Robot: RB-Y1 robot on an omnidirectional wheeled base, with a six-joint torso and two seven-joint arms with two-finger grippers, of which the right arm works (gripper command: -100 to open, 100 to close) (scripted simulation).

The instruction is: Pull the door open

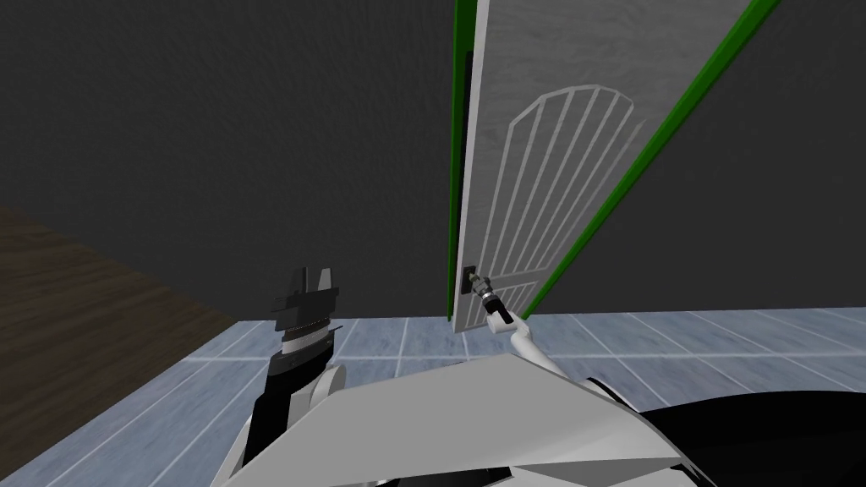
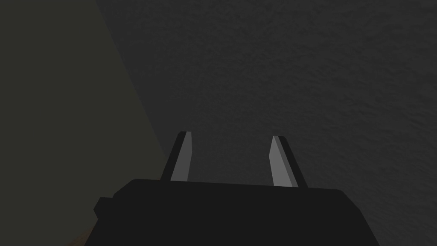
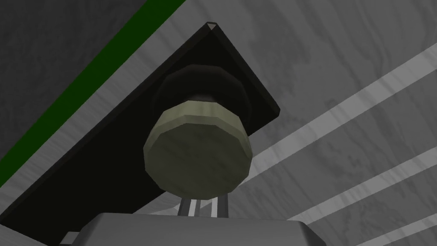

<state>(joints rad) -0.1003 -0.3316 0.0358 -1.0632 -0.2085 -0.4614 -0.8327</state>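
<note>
R gripper (image 1: pixel 484 292) up against the olive door knob (image 3: pixel 198 149), grip can't tell tbh, grey door (image 1: pixel 541 169) w/ green frame (image 1: pixel 651 144), L gripper (image 2: pixel 232 141) spread wide, off to the side.

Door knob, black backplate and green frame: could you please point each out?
Door knob (image 3: pixel 198 151), right wrist view, middle of its round face.
Black backplate (image 3: pixel 106 171), right wrist view, bare part beside the knob.
Green frame (image 1: pixel 676 121), head view, strip right of the door.

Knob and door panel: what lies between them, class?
A black plate, flat on the door, with a dark collar joining it to the knob; the right wrist view shows it.
</note>
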